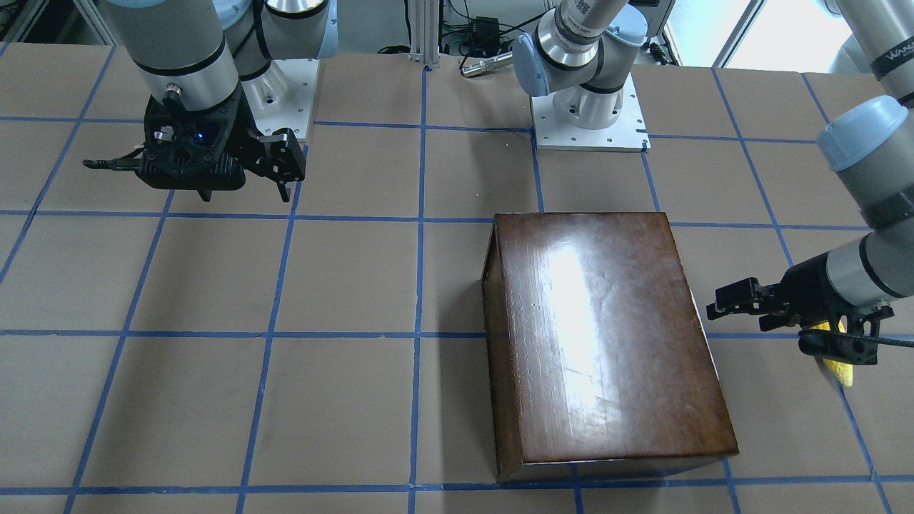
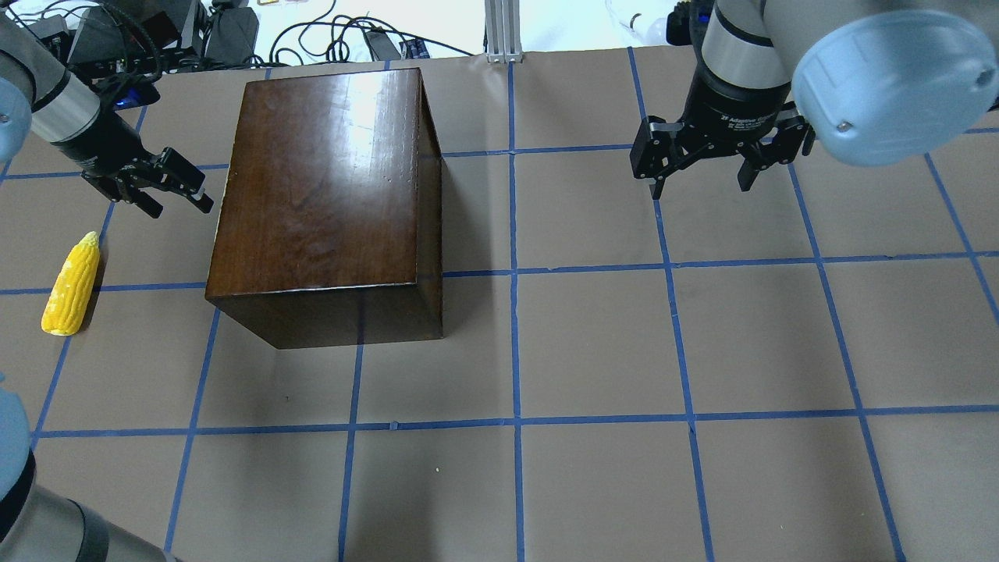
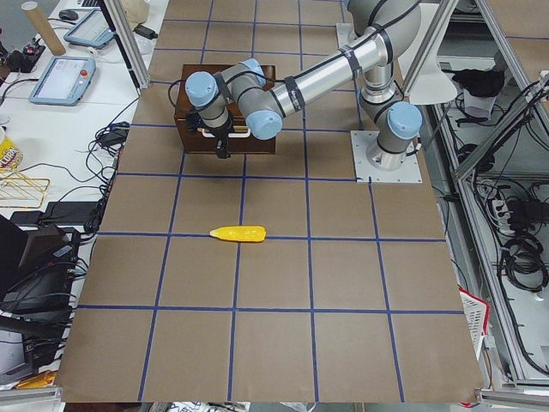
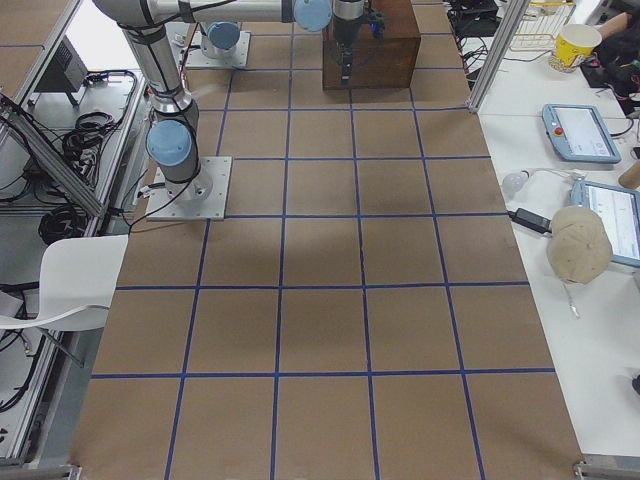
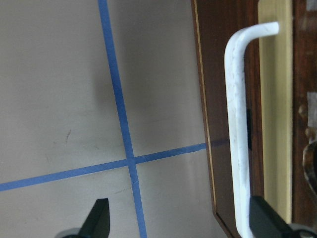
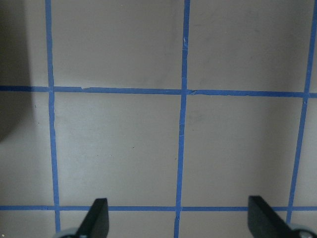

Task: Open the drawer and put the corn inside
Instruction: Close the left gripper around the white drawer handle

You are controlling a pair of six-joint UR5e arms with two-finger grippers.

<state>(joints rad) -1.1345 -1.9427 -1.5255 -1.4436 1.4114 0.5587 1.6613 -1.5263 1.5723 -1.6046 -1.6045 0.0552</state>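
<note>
The bench (image 2: 593, 343) is covered in plain brown board, ruled into large squares by blue tape (image 2: 514, 336). At its far edge in the overhead view an aluminium post (image 2: 503, 30) stands upright, with black cables (image 2: 343, 31) tangled on a bright white surface behind it. In the exterior right view a white side table (image 4: 520, 110) runs along the bench and carries two blue-edged tablets (image 4: 578, 132), a beige cap (image 4: 580, 248) and a yellow paper cup (image 4: 577, 42). A white chair (image 4: 85, 270) sits on the opposite side. In the exterior left view a gold wire rack (image 3: 21, 184) and a cardboard tube (image 3: 43, 27) rest on the same white table (image 3: 34, 129). The lighting is even and bright.
</note>
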